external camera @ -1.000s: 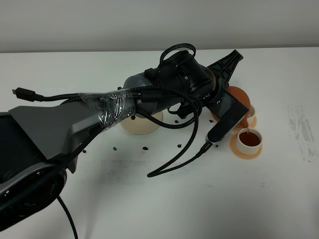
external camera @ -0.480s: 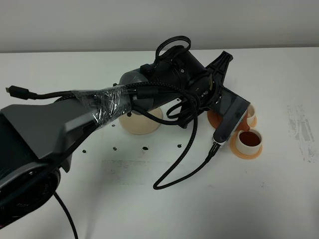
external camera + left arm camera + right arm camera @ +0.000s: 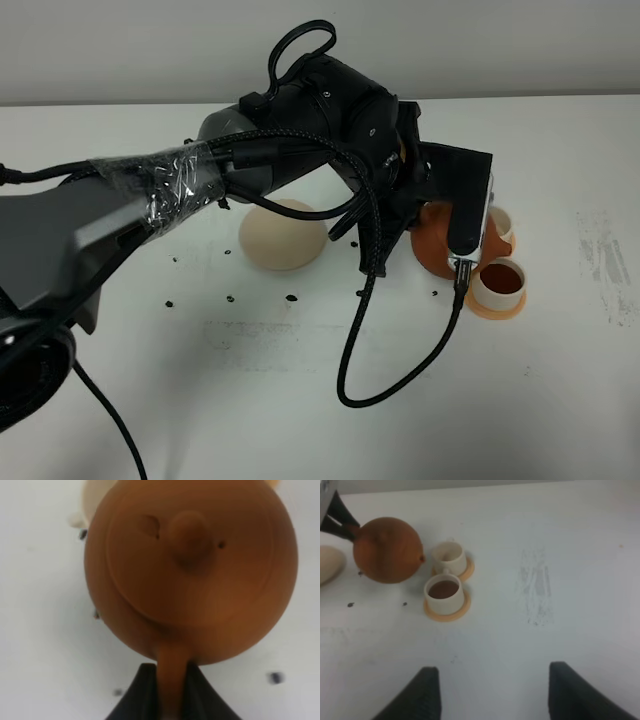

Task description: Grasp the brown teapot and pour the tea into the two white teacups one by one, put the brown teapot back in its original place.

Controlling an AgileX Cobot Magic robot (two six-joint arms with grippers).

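One cup [image 3: 443, 592] holds tea while the rear cup [image 3: 449, 555] looks empty, so the left gripper [image 3: 170, 680], clenched on the teapot [image 3: 190, 570] handle, holds it beside both, spout toward them, off the saucer [image 3: 283, 235], likely for a second pour; the right gripper [image 3: 494, 680] hangs released, empty.

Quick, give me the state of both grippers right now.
Left gripper: closed on the handle of the teapot.
Right gripper: open, holding nothing.
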